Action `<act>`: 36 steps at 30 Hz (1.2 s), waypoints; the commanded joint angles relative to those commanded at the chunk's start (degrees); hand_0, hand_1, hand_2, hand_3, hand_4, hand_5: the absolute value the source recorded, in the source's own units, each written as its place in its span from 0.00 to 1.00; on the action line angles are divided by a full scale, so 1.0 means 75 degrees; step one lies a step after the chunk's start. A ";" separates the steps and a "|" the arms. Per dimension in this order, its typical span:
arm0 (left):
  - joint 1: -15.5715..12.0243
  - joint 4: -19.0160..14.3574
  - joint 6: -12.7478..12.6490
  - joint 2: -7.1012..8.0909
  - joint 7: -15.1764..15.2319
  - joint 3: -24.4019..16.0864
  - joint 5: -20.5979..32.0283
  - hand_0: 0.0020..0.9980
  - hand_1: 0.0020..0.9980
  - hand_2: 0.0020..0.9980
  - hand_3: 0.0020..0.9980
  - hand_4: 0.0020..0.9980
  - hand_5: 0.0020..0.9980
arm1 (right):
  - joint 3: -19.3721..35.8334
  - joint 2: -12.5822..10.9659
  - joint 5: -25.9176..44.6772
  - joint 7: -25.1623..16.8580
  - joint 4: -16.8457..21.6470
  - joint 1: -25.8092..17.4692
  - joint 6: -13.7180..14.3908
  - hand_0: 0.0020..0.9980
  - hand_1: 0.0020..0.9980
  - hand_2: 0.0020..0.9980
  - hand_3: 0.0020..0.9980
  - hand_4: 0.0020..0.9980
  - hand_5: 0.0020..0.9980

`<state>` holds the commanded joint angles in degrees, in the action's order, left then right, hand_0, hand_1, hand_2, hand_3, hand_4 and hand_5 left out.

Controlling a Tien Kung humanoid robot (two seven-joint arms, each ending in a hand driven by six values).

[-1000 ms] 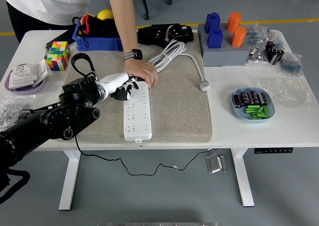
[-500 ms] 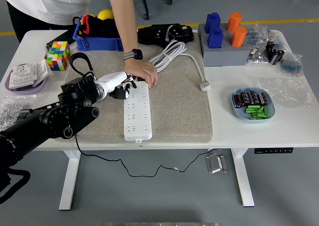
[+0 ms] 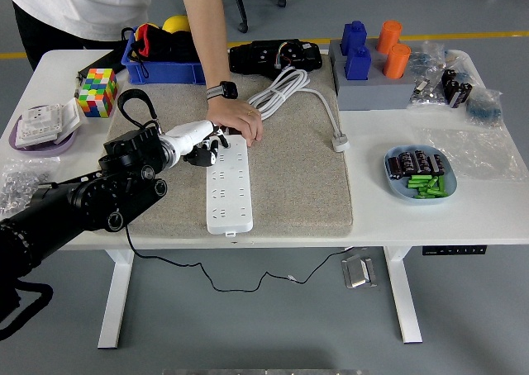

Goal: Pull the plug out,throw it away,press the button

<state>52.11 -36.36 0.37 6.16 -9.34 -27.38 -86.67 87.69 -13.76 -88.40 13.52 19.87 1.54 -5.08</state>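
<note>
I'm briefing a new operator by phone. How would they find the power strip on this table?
Look at the beige felt mat covering the white table's middle. Near its centre lies a long white multi-socket power strip, running front to back. A person's hand rests on its far end.

You have a white table with a beige mat across its middle. On the bare top lie a colour cube, a blue bin, a grey block stand, a blue dish of batteries, and plastic bags at right.
</note>
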 joint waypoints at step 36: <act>-0.3506 -0.3846 -0.0333 0.1177 0.0635 -0.7105 -0.2371 0.86 0.87 0.83 0.87 0.77 0.14 | 0.0213 0.0051 -0.0090 0.0006 0.0012 0.0048 -0.0005 0.77 0.73 0.72 0.71 0.89 0.66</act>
<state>25.82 -65.20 -2.12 14.99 -4.58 -80.67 -104.45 89.29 -13.38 -89.07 13.57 19.96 1.90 -5.12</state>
